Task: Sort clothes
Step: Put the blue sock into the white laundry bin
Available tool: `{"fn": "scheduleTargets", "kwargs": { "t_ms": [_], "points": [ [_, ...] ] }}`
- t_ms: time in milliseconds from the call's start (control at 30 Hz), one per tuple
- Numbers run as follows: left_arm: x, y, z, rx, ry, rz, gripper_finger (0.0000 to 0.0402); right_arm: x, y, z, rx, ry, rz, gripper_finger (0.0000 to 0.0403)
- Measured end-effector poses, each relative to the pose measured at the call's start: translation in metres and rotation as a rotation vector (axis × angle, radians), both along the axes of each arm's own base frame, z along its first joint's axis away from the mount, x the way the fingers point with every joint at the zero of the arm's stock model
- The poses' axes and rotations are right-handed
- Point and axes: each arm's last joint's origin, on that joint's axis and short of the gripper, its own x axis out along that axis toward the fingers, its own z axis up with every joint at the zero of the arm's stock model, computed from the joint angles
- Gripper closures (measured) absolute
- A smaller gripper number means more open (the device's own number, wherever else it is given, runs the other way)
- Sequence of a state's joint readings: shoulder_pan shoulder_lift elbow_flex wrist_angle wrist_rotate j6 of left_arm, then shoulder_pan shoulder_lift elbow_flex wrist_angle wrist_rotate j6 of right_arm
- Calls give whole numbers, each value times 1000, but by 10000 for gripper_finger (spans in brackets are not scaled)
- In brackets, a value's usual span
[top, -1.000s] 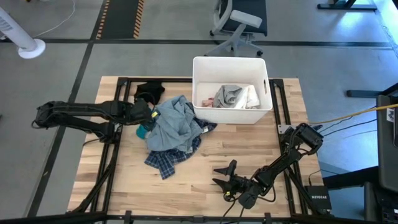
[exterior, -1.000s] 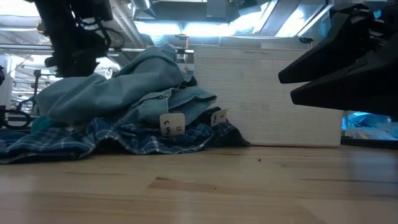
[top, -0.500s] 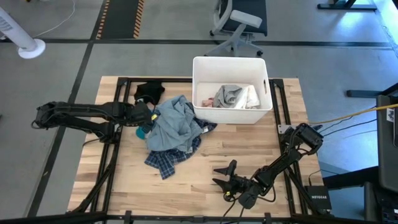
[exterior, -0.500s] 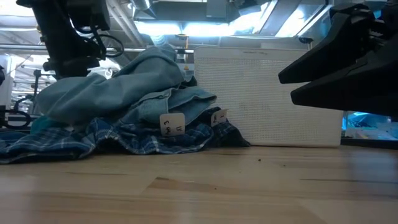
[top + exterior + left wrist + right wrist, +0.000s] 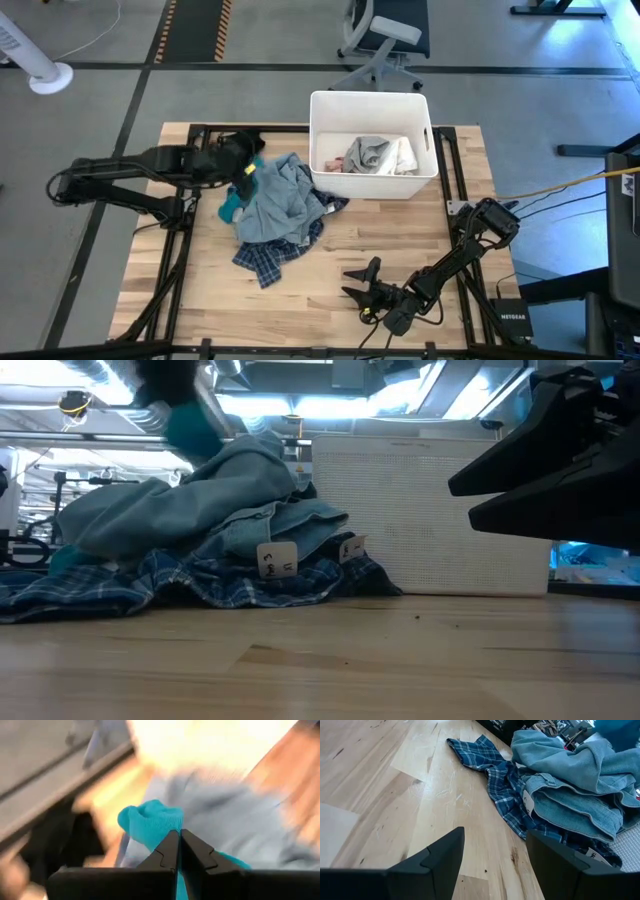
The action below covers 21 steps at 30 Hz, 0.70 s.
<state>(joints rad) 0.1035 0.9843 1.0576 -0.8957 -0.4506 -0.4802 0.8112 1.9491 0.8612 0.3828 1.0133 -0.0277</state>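
A heap of clothes lies mid-table: a light blue denim garment (image 5: 280, 198) on top of a dark blue plaid one (image 5: 264, 258). A black garment (image 5: 238, 145) lies at the far left, partly under my left arm. My left gripper (image 5: 246, 172) is above the heap's left side, shut on a teal garment (image 5: 232, 204), which shows blurred in the low view (image 5: 192, 428). My right gripper (image 5: 355, 282) rests open near the front edge, its fingers (image 5: 440, 857) empty and pointing at the heap. My left gripper pinches a bunched fold of the teal garment (image 5: 152, 822) between its two shut fingertips. The fingers slant downward from the table's left side. The cloth hangs below them at the heap's left edge; whether its lower end (image 5: 230, 210) still rests on the table cannot be told.
A white plastic bin (image 5: 322, 110) stands at the far middle with grey-white (image 5: 376, 154) and pink (image 5: 331, 165) cloth inside. Bare wood lies between the heap and the right gripper. An office chair (image 5: 385, 40) stands beyond the table.
My left gripper has shut on the teal garment beside the heap. It then rose quickly, drifting a little toward the far edge. The garment's gripped part has lifted off the table, and its lower part trails by the heap. The rest of the heap has kept its shape.
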Motion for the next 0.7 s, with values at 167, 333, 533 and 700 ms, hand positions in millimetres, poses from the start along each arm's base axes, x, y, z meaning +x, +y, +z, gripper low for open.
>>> {"fn": "scheduleTargets", "kwargs": {
  "t_ms": [167, 333, 533, 700],
  "points": [
    [17, 2, 40, 161, -291, -93, 400, 0, 0, 0, 0, 0, 0, 171],
    [42, 4, 58, 322, -465, -172, 400, 0, 0, 0, 0, 0, 0, 171],
    [84, 11, 50, 453, -489, -218, 399, -1, -1, -1, -10, 9, -1, 171],
    [114, 28, 36, 503, -450, -193, 399, -1, -1, -1, -12, 11, -1, 171]
  ]
}}
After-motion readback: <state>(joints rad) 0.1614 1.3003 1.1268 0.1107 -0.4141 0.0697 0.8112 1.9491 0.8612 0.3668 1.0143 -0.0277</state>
